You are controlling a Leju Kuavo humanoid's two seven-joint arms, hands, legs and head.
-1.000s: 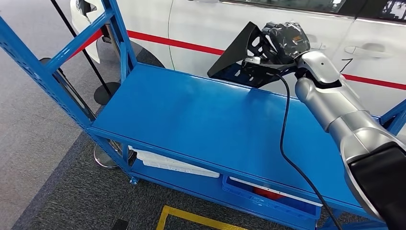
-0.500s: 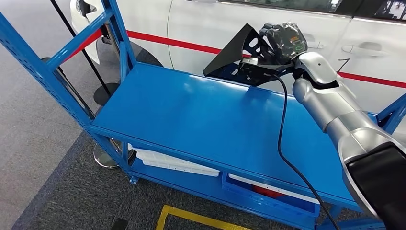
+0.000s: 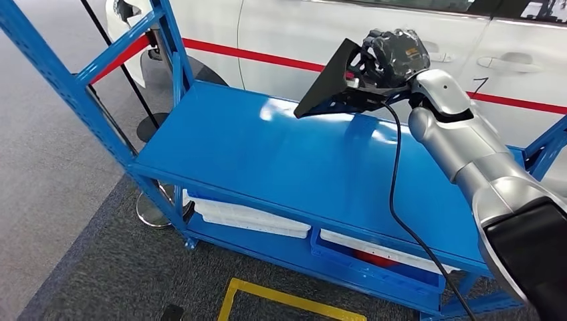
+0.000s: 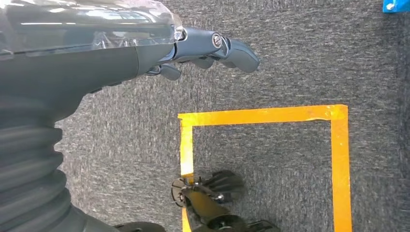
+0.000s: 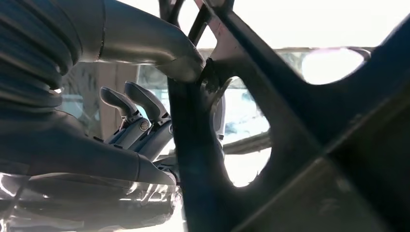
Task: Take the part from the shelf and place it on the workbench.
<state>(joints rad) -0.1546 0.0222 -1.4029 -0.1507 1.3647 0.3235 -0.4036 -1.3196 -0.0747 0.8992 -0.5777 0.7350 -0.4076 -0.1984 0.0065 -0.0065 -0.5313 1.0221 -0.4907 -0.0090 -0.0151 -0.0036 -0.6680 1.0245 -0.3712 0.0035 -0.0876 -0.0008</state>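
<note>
In the head view the right hand [image 3: 391,57] sits up at about one o'clock, at the end of the silver right arm [image 3: 468,147], its fingers closed around a black part [image 3: 334,83], a flat angular piece with cut-out ribs. The part hangs in the air over the far edge of the blue workbench [image 3: 287,160], clear of the surface, its pointed end tipped down toward nine o'clock. A black cable [image 3: 394,194] runs from the hand down across the benchtop toward five o'clock. Beyond the bench stands a white car [image 3: 301,33] behind a red barrier belt, and on the lower shelf lie white trays [image 3: 247,221] and a blue bin [image 3: 374,267]. In the left wrist view the left hand [image 4: 203,50] hangs over grey carpet [image 4: 290,58] with its fingers loosely extended and nothing in them; a square of yellow tape [image 4: 333,159] marks the floor toward four o'clock. In the right wrist view the part [image 5: 290,145] looms dark and close across the centre and three o'clock side, with the thumb [image 5: 150,41] pressed on its rib from eleven o'clock and the darker fingers [image 5: 140,113] behind it near nine o'clock.
</note>
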